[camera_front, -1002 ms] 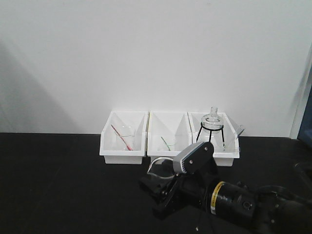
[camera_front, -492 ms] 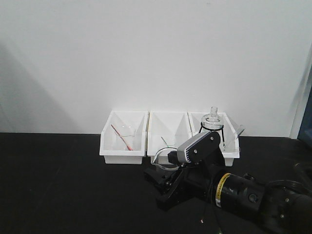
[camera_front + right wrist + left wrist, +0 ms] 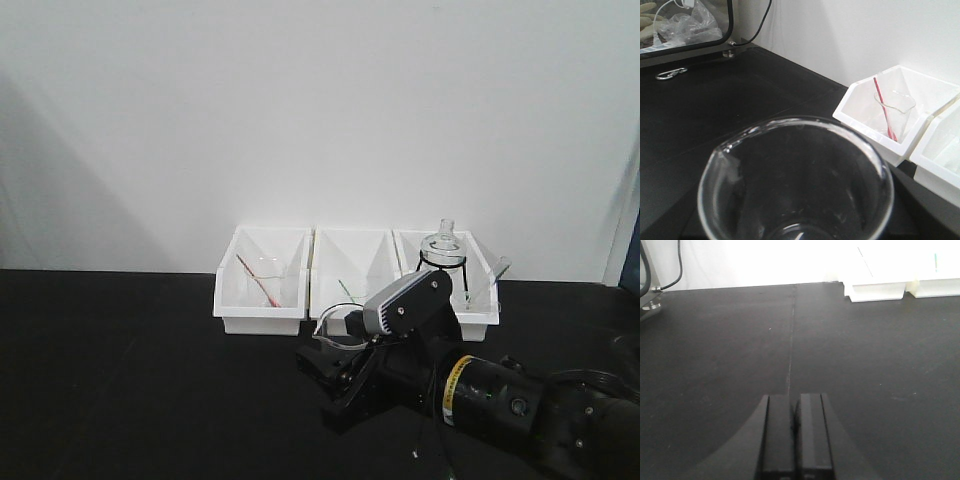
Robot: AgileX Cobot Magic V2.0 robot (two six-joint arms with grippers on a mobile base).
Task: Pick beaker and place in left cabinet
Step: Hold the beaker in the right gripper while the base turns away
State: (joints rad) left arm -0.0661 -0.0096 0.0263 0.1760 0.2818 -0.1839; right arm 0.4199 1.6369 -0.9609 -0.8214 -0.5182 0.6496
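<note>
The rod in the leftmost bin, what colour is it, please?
Red rod; right wrist view shows it best.

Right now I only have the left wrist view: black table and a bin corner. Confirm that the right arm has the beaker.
Observer: It seems so. On the front view the beaker sits at the tip of the right gripper.
Operator: Tell me what is in it.
Observer: Nothing. The right wrist view looks from the side at empty glass.
Operator: Name one other glass item.
Observer: A glass vessel with a red rod stands in the leftmost bin.
</note>
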